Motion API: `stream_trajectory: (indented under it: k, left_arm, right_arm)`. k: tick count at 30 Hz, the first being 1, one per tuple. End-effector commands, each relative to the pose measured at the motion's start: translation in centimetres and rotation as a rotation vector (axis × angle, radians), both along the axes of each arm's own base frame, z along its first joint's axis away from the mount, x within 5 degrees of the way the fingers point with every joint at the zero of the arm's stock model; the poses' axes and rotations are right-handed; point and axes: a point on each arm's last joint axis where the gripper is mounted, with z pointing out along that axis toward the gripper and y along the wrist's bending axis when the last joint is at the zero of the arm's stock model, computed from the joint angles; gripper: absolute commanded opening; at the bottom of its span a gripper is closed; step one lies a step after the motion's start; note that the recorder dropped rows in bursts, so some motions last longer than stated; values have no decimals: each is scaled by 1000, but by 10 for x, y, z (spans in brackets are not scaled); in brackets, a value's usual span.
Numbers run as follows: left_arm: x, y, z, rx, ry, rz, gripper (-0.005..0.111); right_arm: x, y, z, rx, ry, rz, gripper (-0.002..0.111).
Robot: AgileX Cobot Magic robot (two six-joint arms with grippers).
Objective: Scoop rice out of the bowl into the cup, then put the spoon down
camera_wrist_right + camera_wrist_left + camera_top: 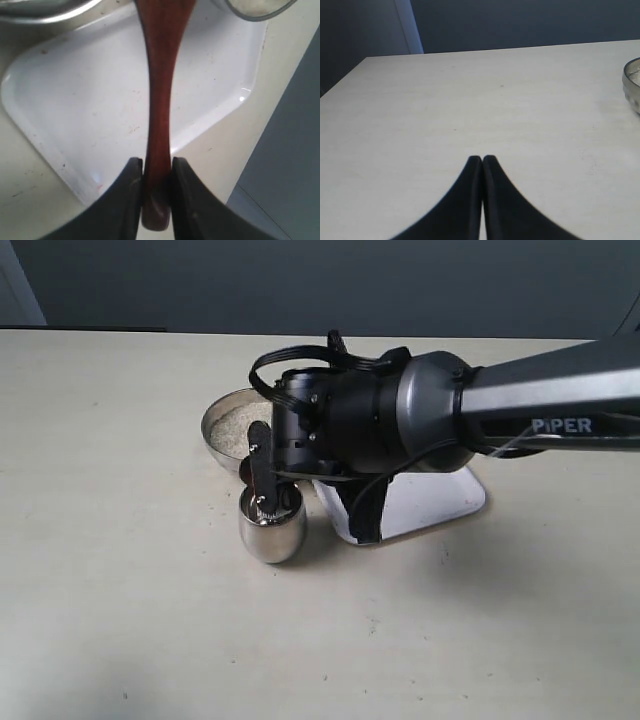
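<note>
The silver bowl holds off-white rice at the table's middle. Just in front of it stands the steel cup. My right gripper is shut on the handle of the reddish-brown spoon, whose oval end sits tilted over the cup's mouth with some grains there. In the right wrist view the fingers clamp the spoon near its end, with the gripper above the tray. The left gripper is shut on nothing, hovering over bare table, with the bowl at that view's edge.
A white tray lies on the table to the right of the cup, partly under the right arm. The tray shows a few specks. A dark wall runs behind the table's far edge.
</note>
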Motion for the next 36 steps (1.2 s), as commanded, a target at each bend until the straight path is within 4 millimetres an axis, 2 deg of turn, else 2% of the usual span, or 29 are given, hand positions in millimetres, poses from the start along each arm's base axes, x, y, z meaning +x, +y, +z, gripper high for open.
stream_trajectory:
  k: [1, 8, 14, 21, 36]
  left_arm:
    - [0, 0, 4, -4, -18, -2, 1]
    - [0, 0, 4, -4, -18, -2, 1]
    - [0, 0, 4, -4, -18, -2, 1]
    - [0, 0, 4, -4, -18, -2, 1]
    - [0, 0, 4, -4, -18, -2, 1]
  right_arm:
    - [-4, 2, 6, -10, -44, 22, -1]
    - [-9, 6, 9, -32, -127, 49, -1]
    - [-20, -3, 7, -37, -130, 50, -1]
    - [-22, -8, 10, -18, -185, 51, -1]
    - [-41, -10, -4, 22, -238, 93, -1]
